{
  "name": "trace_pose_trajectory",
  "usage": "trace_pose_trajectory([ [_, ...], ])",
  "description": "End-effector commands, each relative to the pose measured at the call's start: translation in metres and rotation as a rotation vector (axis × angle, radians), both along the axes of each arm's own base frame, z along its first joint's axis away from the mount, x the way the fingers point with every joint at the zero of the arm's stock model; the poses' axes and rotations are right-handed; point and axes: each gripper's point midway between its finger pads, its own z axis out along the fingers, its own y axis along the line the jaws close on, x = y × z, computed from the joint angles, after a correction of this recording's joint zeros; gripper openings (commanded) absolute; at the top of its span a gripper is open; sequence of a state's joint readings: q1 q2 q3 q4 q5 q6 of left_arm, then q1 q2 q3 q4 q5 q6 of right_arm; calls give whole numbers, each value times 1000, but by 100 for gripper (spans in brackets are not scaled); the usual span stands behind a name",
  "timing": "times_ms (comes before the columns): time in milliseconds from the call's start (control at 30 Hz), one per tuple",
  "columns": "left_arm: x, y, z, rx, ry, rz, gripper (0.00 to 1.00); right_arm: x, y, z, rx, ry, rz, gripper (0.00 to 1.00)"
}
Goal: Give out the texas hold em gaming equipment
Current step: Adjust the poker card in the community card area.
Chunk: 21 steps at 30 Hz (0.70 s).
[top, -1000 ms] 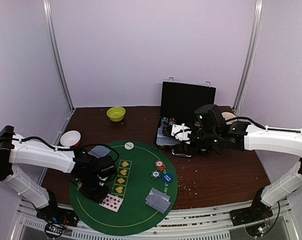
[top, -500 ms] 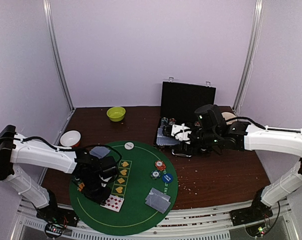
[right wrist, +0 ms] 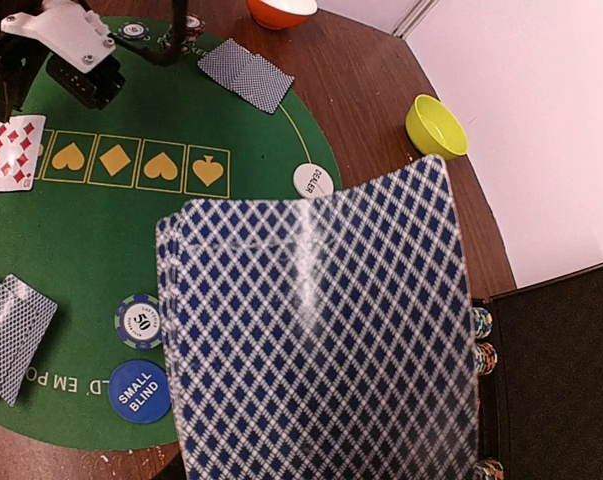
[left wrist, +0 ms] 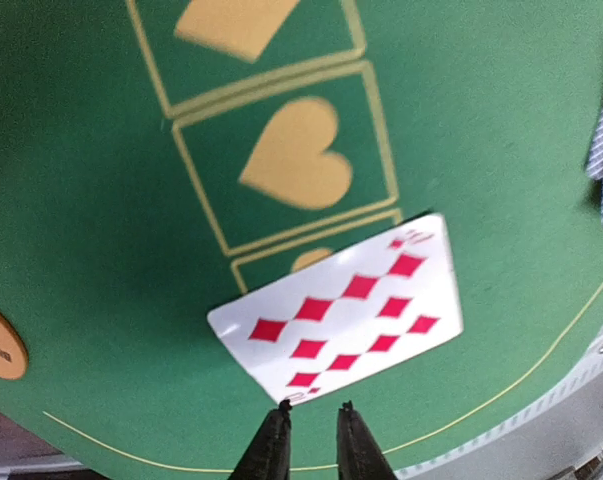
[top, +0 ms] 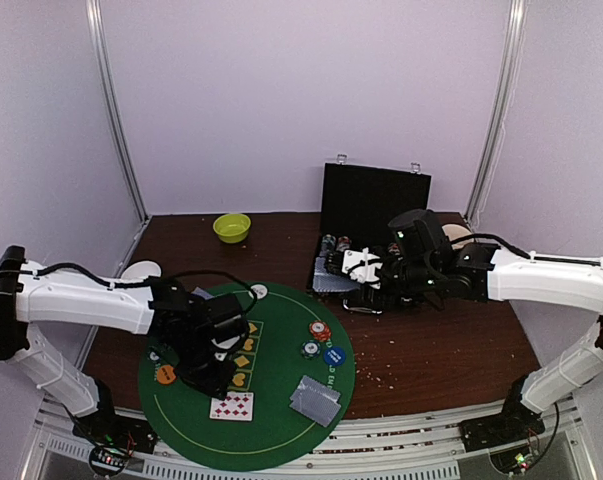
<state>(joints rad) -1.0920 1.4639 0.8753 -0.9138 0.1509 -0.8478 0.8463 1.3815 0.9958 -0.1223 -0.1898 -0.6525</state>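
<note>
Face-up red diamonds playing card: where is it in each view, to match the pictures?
Top external: the face-up red diamonds playing card low, left of centre, on the green felt mat.
Left wrist: card below centre, above the left end effector.
Right wrist: card at the left edge, upper part.
Shared landmark: yellow heart box beside it.

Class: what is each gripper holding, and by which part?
Right gripper: a fanned stack of cards, held at its near end, contact hidden. Left gripper: nothing; the diamonds card lies loose on the mat.

Our left gripper (left wrist: 312, 412) points down, jaws a sliver apart; our right gripper (top: 343, 268), arm stretched leftward, clamps playing cards (right wrist: 321, 340).
</note>
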Motion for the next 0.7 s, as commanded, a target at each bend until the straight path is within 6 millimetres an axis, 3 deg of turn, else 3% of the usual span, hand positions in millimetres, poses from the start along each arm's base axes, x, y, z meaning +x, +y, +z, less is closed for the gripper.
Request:
trace_pose_trajectory([
  [0, 32, -22, 11, -3, -108, -76, 19, 2, 0, 14, 25, -22, -5, 48],
  [167, 65, -27, -3, 13, -170, -77, 17, 1, -1, 16, 27, -20, -7, 48],
  [300, 77, -43, -7, -4, -196, -99, 15, 1, -1, 18, 28, -21, -8, 48],
  [467, 64, -45, -25, 5, -150, -142, 13, 1, -2, 18, 24, -19, -14, 48],
  [667, 53, -58, -21, -57, -161, -191, 13, 1, -3, 16, 23, -17, -19, 48],
])
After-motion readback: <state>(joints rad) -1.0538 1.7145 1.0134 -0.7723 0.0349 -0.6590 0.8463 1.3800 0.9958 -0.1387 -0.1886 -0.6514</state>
